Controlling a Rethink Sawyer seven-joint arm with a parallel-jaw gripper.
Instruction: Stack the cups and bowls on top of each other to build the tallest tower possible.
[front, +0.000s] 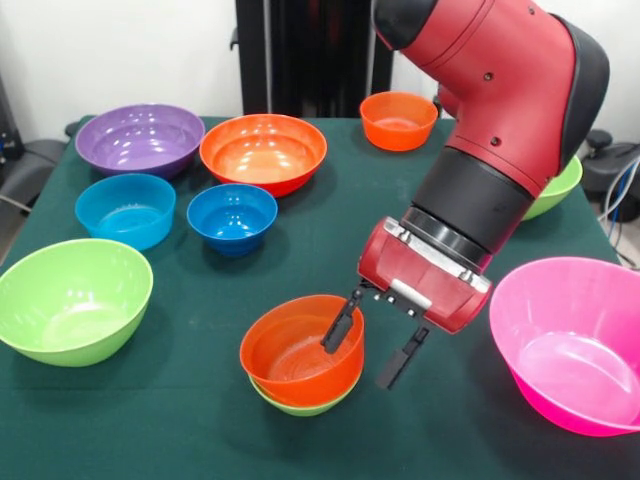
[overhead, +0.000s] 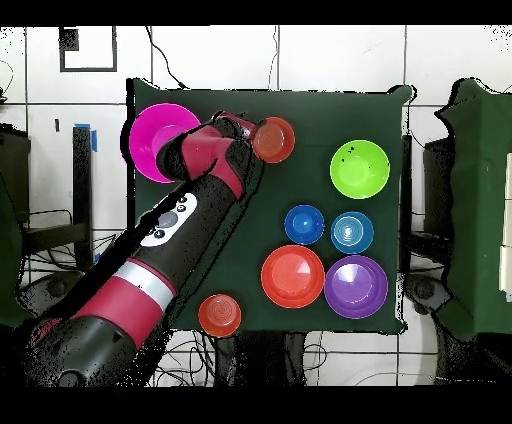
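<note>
Near the table's front, the tower (front: 300, 362) is an orange bowl nested in a lime green bowl whose edge shows just below it. My gripper (front: 370, 342) is open and straddles the orange bowl's right rim in the front view, with one finger (front: 340, 322) inside the bowl and the other outside. In the overhead view the gripper is visible beside the tower (overhead: 275, 140). Loose bowls include a pink one (front: 570, 340), a large lime green one (front: 72, 298), a light blue one (front: 125, 208) and a dark blue footed one (front: 232, 217).
A purple bowl (front: 140, 138), a wide orange bowl (front: 263, 150) and a small orange bowl (front: 398, 120) stand toward the back. Another lime green bowl (front: 556, 190) is partly hidden behind the arm. The pink bowl sits close to the gripper's right in the front view.
</note>
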